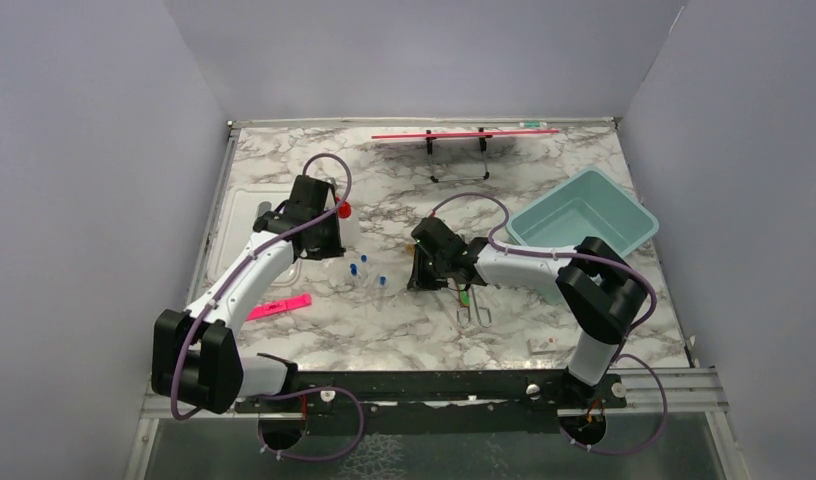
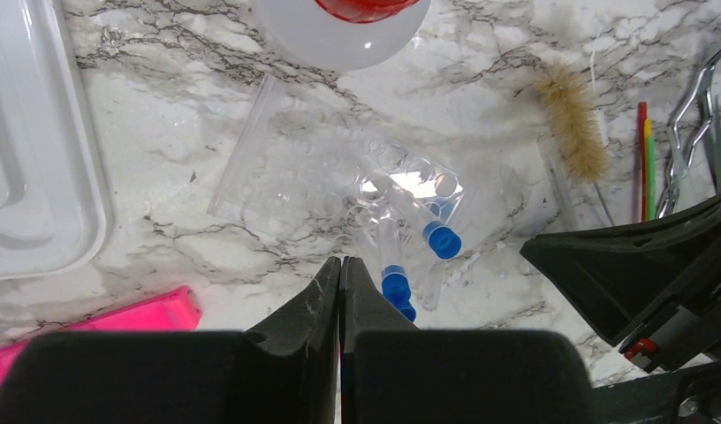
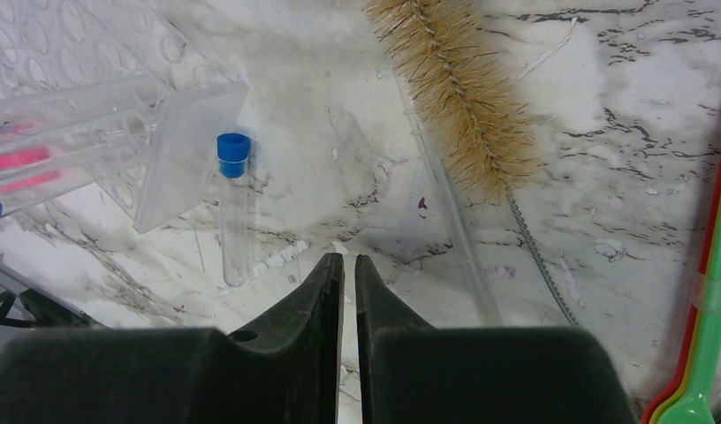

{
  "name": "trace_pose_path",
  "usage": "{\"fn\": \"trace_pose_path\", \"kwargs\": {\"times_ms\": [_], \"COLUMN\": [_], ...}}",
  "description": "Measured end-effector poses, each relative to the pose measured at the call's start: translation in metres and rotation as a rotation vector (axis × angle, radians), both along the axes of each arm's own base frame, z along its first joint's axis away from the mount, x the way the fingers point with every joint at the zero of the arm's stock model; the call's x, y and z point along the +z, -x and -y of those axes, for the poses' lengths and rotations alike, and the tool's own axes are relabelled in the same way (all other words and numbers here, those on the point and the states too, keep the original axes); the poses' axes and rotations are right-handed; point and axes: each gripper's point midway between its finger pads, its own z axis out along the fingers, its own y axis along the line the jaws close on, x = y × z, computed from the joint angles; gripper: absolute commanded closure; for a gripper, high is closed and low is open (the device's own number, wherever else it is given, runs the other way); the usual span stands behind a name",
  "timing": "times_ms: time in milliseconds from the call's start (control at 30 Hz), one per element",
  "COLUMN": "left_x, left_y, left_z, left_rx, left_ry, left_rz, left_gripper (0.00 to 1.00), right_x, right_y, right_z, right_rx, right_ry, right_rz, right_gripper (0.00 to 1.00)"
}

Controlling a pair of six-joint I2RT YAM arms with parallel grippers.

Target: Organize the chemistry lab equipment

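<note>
Beside the rack, where the tubes lie loose, the left gripper is closed on nothing and the right gripper nearly so, so jaws are best opened wide and centred across one tube's middle before closing.

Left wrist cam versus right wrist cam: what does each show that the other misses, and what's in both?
Left wrist only: the squeeze bottle, white tray, forceps and the left claw, shut. Right wrist only: the slit between the right claw's jaws, empty. Both: the right claw, pink strip, brush, clear rack, blue-capped tubes and green-handled tool.
</note>
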Motion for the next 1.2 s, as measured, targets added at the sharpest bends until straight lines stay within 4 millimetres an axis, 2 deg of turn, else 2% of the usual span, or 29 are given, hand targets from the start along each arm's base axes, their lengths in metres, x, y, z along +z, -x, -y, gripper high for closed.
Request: {"fn": "trace_pose_path", "kwargs": {"times_ms": [200, 500, 1200], "left_x": [-0.01, -0.013, -0.013], "left_y": [0.011, 0.018, 0.021], "left_z": [0.0, 0.011, 0.024], "left_rx": [-0.044, -0.101, -0.141], "left_ry": [-0.012, 0.034, 0.1], "left_rz": [-0.057, -0.096, -0.118], "left_gripper": [0.96, 0.96, 0.93], "right_x": [0.0, 0.0, 0.0], "right_y": [0.0, 0.0, 0.0], "right_z": [0.0, 0.0, 0.0], "right_rx": [0.0, 0.001, 0.001], "right_ry": [0.0, 0.0, 0.0], "right_rz": [0.0, 0.0, 0.0], "right_gripper": [0.86, 0.86, 0.85]}}
